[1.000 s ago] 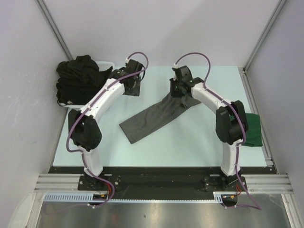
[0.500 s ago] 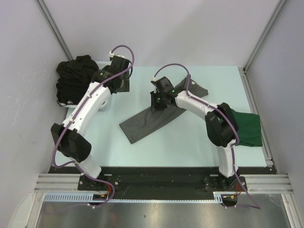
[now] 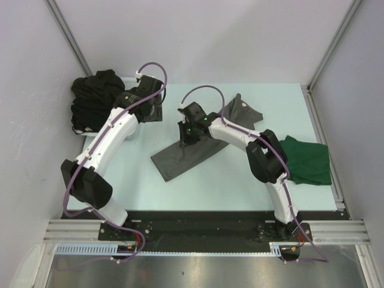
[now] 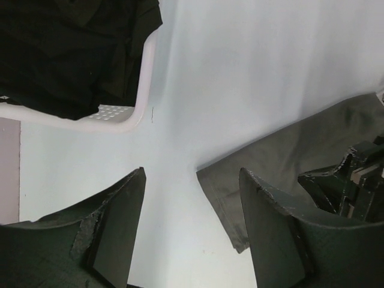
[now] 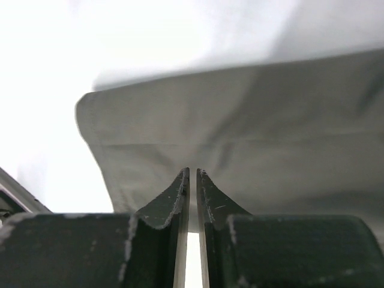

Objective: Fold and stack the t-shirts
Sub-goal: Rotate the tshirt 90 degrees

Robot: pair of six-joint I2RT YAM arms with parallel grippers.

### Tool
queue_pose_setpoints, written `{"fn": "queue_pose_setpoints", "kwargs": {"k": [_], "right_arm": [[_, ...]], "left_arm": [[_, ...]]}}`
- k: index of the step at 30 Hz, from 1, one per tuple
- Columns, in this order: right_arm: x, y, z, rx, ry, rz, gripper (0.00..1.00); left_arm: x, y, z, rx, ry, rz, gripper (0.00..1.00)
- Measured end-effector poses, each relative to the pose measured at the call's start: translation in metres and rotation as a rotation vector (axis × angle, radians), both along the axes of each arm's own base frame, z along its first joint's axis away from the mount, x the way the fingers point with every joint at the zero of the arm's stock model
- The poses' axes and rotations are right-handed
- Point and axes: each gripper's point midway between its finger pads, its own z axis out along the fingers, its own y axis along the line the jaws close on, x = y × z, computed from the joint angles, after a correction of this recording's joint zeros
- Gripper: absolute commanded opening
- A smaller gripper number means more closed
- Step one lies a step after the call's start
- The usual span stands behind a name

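A charcoal grey t-shirt [image 3: 177, 158] lies in a long diagonal strip across the middle of the table. My right gripper [image 3: 185, 137] is over its middle, shut and empty, with the grey fabric [image 5: 252, 120] beneath the fingers [image 5: 192, 171]. The left gripper [image 3: 151, 114] hangs open above bare table between the basket and the strip's lower end [image 4: 240, 180], holding nothing [image 4: 192, 174]. A dark green t-shirt [image 3: 309, 161] lies at the right edge. Black t-shirts [image 3: 96, 96] are heaped in the basket.
The white plastic basket [image 4: 114, 118] stands at the back left corner, close to my left gripper. Grey walls enclose the table [image 3: 204, 180] on three sides. The right arm stretches across the table's middle.
My right gripper has travelled left along the grey t-shirt. The left arm has pulled back toward the basket.
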Motion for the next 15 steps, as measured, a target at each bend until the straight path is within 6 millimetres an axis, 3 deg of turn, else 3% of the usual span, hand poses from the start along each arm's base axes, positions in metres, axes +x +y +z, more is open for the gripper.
{"fn": "queue_pose_setpoints", "kwargs": {"k": [5,15], "right_arm": [[-0.008,0.017,0.000,0.007,-0.006,0.037,0.00],[-0.025,0.017,-0.015,-0.025,0.032,0.061,0.00]], "left_arm": [[-0.007,0.003,0.005,-0.005,-0.012,0.000,0.69],[-0.010,0.005,0.006,-0.008,-0.013,0.002,0.69]]}}
